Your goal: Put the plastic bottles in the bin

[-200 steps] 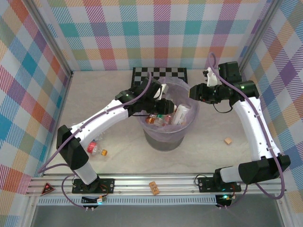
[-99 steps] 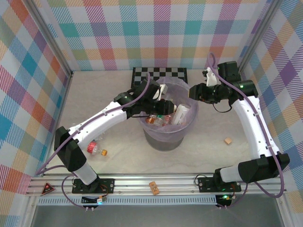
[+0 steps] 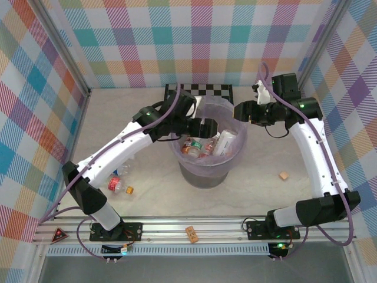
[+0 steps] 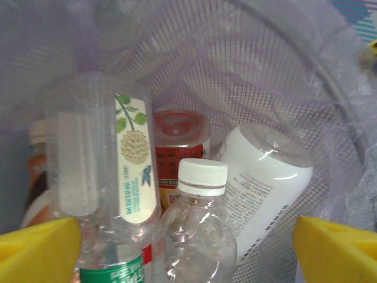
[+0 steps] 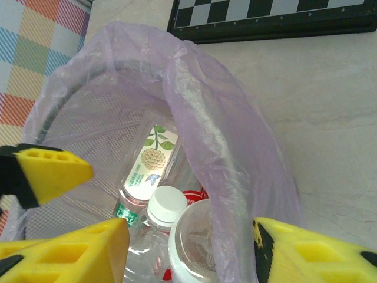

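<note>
The bin (image 3: pixel 207 172), a grey bucket lined with a lavender bag, stands mid-table and holds several plastic bottles. My left gripper (image 3: pixel 206 126) hangs open over its mouth. Below its spread yellow fingers (image 4: pixel 38 250) lie a clear white-capped bottle (image 4: pixel 200 227), a clear bottle with a green band (image 4: pixel 97 177), a white-labelled bottle (image 4: pixel 265 177) and a red-labelled one (image 4: pixel 179 135). My right gripper (image 3: pixel 239 111) is at the bin's right rim, open, with the bag's edge (image 5: pixel 235 177) running loose between its fingers (image 5: pixel 70 253). One red-labelled bottle (image 3: pixel 119 184) lies on the table at the left.
A black-and-white checkerboard (image 3: pixel 200 91) lies behind the bin. A small tan block (image 3: pixel 284 175) sits on the table to the right. Plaid walls enclose the table on three sides. The left gripper's yellow finger (image 5: pixel 50 171) shows in the right wrist view.
My left gripper has gone from partly open to wide open over the bin, and its wrist has shifted slightly toward the back. The right jaws have spread wider at the rim.
</note>
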`<state>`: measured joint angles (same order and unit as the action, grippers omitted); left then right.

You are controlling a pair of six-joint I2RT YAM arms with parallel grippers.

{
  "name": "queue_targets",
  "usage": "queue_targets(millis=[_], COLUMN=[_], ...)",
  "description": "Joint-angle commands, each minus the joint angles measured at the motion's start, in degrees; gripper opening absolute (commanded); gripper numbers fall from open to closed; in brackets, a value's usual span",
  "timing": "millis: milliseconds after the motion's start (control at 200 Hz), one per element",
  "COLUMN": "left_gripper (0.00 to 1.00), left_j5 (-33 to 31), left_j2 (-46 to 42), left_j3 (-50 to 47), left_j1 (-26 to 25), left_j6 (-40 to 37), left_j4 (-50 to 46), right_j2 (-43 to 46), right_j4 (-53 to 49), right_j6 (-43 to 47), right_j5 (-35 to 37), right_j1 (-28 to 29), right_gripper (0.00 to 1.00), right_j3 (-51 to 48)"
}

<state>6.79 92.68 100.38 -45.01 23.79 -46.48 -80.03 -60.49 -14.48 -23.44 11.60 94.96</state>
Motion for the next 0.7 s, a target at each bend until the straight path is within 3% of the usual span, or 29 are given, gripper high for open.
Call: queue_targets(millis=[0,170,490,695], left_gripper=[0.96,1.0,1.0,1.0], left_j5=[-3.7,-6.1,-4.9,-9.2], left_j2=[-4.7,-9.4,-16.5,-19.1], left_j3=[2.1,-2.0,-15.8,-24.1], left_j1=[2.9,10.2,27.5,38.9], left_j6=[-1.8,-1.5,1.5,3.8], left_j4=[-4.5,-4.9,-1.8,-0.9], right_j2=[-0.5,-1.3,-1.2,-1.0], right_j4=[0.2,-0.4,-0.8,-0.9], right_j6=[0.9,1.6,2.2,2.4], right_j5=[-0.5,-0.1,-0.3,0.0], right_j1=[0.3,0.3,0.3,0.3], right_gripper=[0.58,0.58,0.59,0.59], right_j3=[1.3,2.2,2.7,1.8])
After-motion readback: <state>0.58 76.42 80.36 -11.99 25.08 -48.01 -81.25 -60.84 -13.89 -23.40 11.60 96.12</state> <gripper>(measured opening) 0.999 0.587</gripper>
